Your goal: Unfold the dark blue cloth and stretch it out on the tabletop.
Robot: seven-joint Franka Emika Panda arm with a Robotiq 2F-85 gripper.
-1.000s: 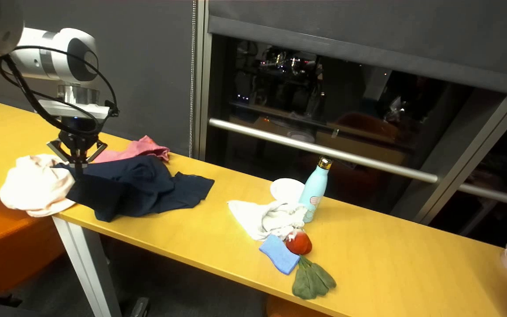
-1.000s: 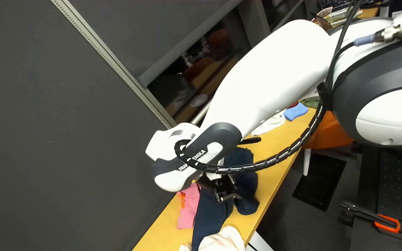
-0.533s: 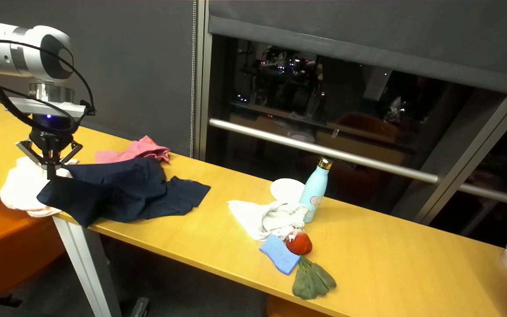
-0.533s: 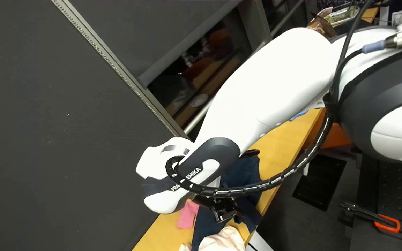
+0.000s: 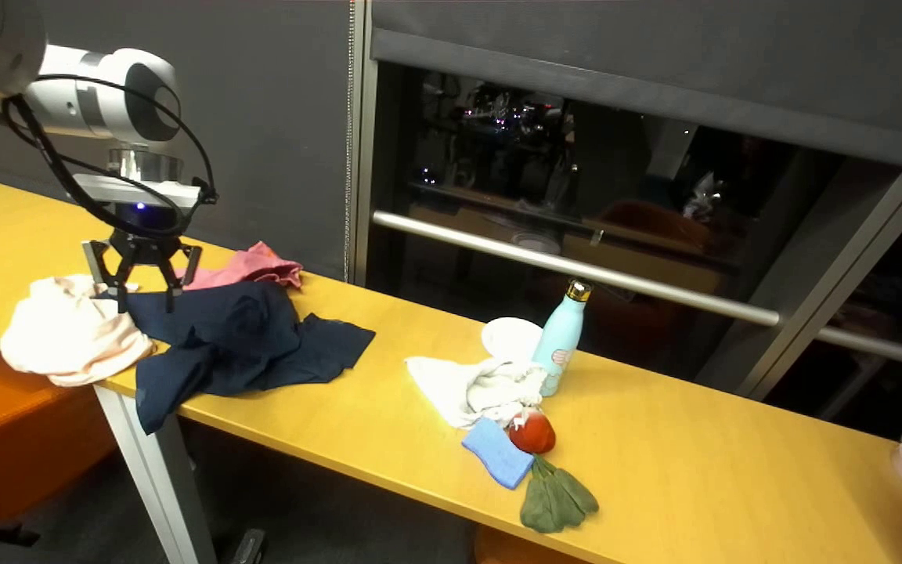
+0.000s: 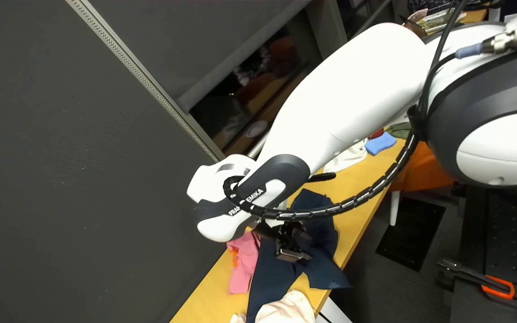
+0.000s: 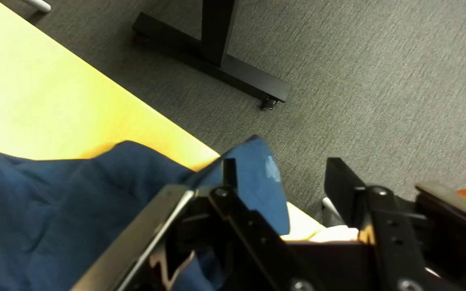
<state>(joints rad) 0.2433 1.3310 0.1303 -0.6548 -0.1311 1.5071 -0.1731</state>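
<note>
Legibly, the arm (image 6: 335,112) reads "EMIKA" (jaws apart above navy cloth (image 5: 236,337)).

Off the end of the dark blue cloth (image 5: 251,337) farther from the gripper (image 5: 146,305), a bare strip of tabletop (image 5: 388,395) gives room to pass; beyond that strip from the cloth, a white cloth (image 5: 482,392), an upright light-blue bottle (image 5: 560,341), a white dish (image 5: 510,337), a small blue pad (image 5: 498,453), a red lump (image 5: 535,433) and dark green leaves (image 5: 557,497) crowd the way. On the side where a corner of the dark blue cloth droops past the tabletop's edge, there is open space above the floor (image 7: 378,81). Along its opposite side a pink cloth (image 5: 239,270) stands in the way, and just beside its end under the gripper, a cream-white cloth (image 5: 67,337) does too. Directly above the dark blue cloth, the gripper's parted fingers and the arm (image 6: 339,103) take up the air.
</note>
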